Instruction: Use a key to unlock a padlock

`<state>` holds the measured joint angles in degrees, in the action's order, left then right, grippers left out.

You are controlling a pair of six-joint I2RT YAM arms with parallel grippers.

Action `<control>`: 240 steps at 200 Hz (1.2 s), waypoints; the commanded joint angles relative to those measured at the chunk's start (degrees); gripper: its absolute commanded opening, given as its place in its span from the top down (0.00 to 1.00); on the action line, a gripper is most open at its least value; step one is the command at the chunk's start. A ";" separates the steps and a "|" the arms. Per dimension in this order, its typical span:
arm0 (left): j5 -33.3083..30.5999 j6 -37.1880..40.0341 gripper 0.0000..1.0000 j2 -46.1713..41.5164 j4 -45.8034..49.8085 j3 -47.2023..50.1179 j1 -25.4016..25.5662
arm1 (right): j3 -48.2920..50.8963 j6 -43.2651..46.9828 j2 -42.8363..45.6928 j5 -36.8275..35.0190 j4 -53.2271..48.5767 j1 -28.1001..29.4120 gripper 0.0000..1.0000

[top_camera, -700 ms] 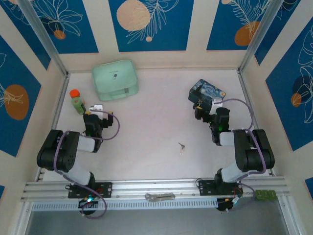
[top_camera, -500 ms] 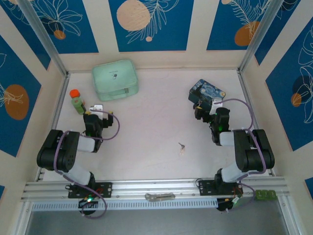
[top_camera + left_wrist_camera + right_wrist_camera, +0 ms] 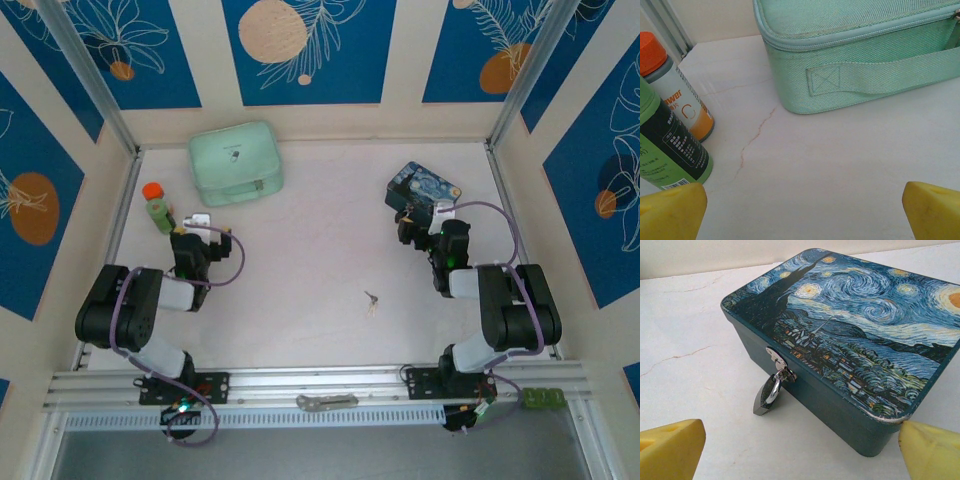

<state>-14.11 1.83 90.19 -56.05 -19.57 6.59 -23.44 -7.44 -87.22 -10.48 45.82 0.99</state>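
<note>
The padlock hangs by its metal shackle from the hasp of a dark blue night-sky tin, its body resting on the table. In the top view the padlock is a small speck at the tin's near edge. My right gripper is open just short of the tin, its yellow fingertips wide apart with nothing between them. The small silvery key lies loose on the table between the arms. My left gripper is open over bare table, far from both.
A mint-green fabric case sits ahead of the left gripper, with a green bottle and an orange-capped bottle to its left. A flat grey metal tool lies on the front rail. Walls enclose the table.
</note>
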 commanded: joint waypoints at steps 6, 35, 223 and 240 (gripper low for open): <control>1.01 -0.30 0.00 -0.37 -0.27 -0.91 -0.79 | -0.01 0.76 0.12 0.90 1.12 -0.29 0.01; -0.80 -1.07 0.01 -3.53 0.71 0.33 -0.71 | -0.57 1.10 2.63 -3.31 -1.53 1.34 0.01; 15.34 -28.36 0.00 -6.36 31.92 -24.62 17.51 | -31.90 -19.15 2.11 -3.14 -87.44 29.73 0.32; 16.85 -28.23 0.00 -4.86 33.80 -26.11 19.51 | -33.08 -20.82 -0.04 -5.32 -93.19 33.72 0.35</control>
<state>-0.38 -23.38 83.79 -25.89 -42.46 23.83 -54.39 -23.49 -85.10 -13.56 -31.86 30.30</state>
